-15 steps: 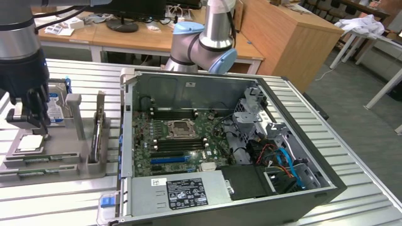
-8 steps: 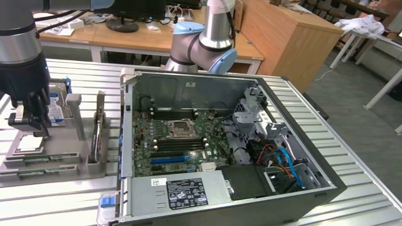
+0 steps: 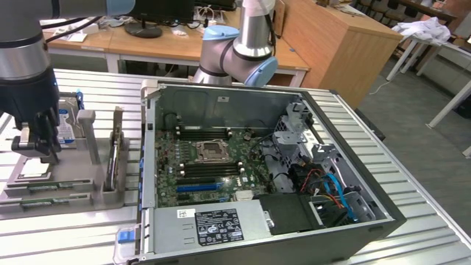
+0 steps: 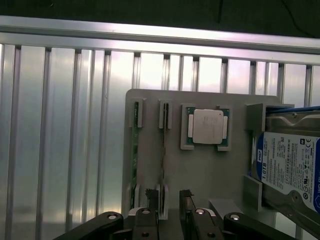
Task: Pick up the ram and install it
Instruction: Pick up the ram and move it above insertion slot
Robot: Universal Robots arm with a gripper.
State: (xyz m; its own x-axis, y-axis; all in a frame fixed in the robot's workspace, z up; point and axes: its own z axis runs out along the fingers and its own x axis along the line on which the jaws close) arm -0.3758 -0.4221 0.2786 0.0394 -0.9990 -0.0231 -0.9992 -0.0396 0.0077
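Two ram sticks, thin green boards seen edge-on, sit in slots of the grey tray [image 4: 210,175]: one ram stick [image 4: 134,150] and a second ram stick [image 4: 163,150] nearer the processor. In the exterior view they show as green strips [image 3: 41,189] at the tray's near end. My gripper [image 4: 169,210] hangs above the tray, open, with nothing held. Its dark fingertips [image 4: 150,216] stand to either side of the second stick's end, clear of it. In the exterior view the black gripper [image 3: 37,153] hovers over the tray [image 3: 81,190] at the left.
A square silver processor [image 4: 207,126] and a blue-labelled hard drive [image 4: 290,167] share the tray. The open computer case [image 3: 368,182] fills the middle of the slatted metal table [image 3: 66,237], its motherboard [image 3: 209,160] showing black memory slots around the socket.
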